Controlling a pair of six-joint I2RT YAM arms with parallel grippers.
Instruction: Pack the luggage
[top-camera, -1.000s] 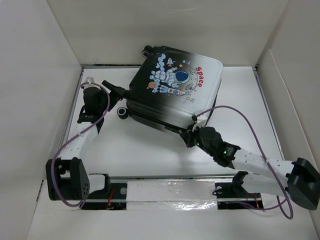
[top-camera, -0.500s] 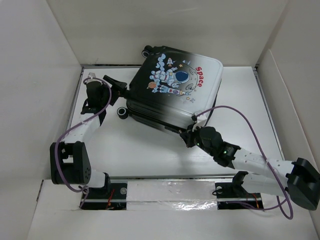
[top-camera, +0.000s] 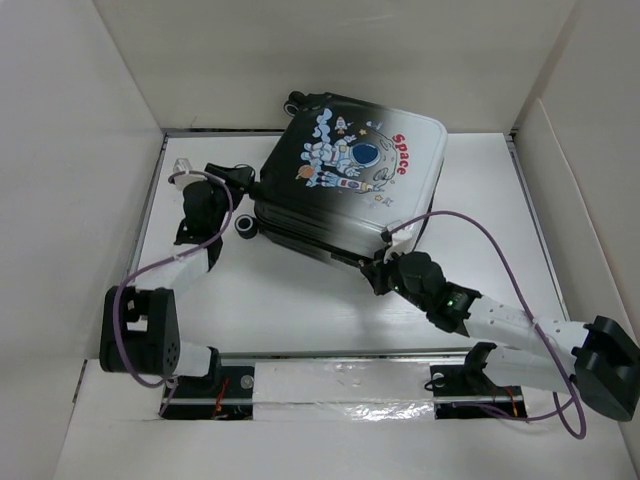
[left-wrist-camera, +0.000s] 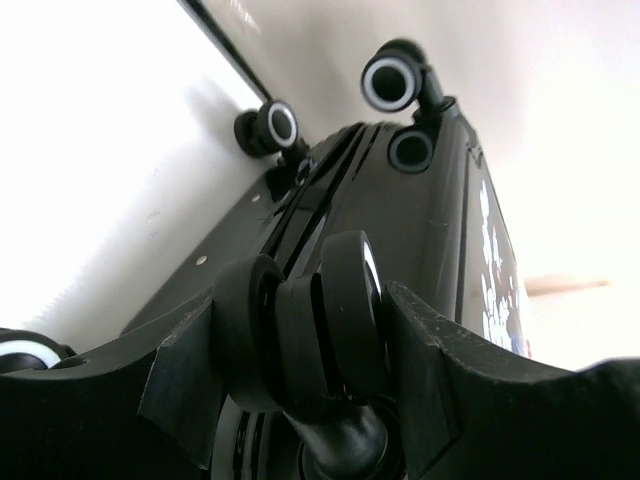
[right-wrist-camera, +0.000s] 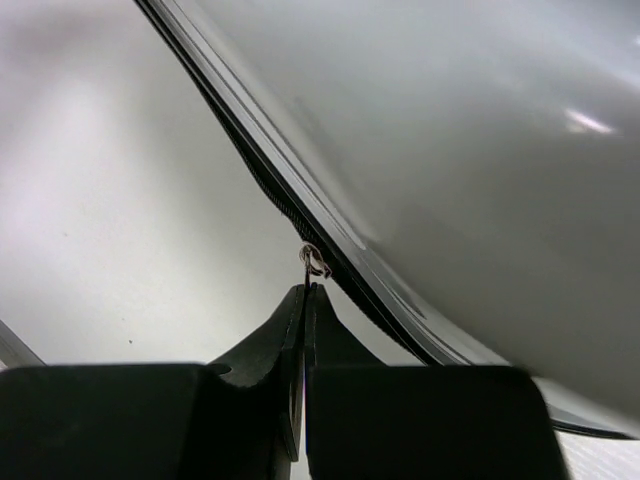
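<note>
Pressed together at the tips, the right gripper (right-wrist-camera: 305, 292) is what catches my eye from where I stand, nipping something tiny at the case's seam; more on that last.

Biggest thing on the white table (top-camera: 290, 290) is the luggage (top-camera: 350, 190). It lies flat toward the far middle, turned at an angle, printed shell up, lid down on its base. Nothing of the inside shows, so I can't say what has gone in. To my mind the filling is over and the closing is in hand, with the zip around the shell left to run. How much of it is already shut I can't make out.

Next down, the right arm (top-camera: 500, 320) reaches in low from the near right to the case's near edge. The left arm (top-camera: 185, 265) stretches up the left side to the wheeled end. There the left gripper (left-wrist-camera: 300, 320) straddles one black caster wheel (left-wrist-camera: 345, 290), a finger close on either side. Whether they clamp it or only bracket it, I cannot tell. It looks like a way of steadying the case.

Smallest of all is the zipper pull (right-wrist-camera: 314, 261), a little metal ring on the dark zipper track (right-wrist-camera: 265, 180), caught between those closed right fingertips.
</note>
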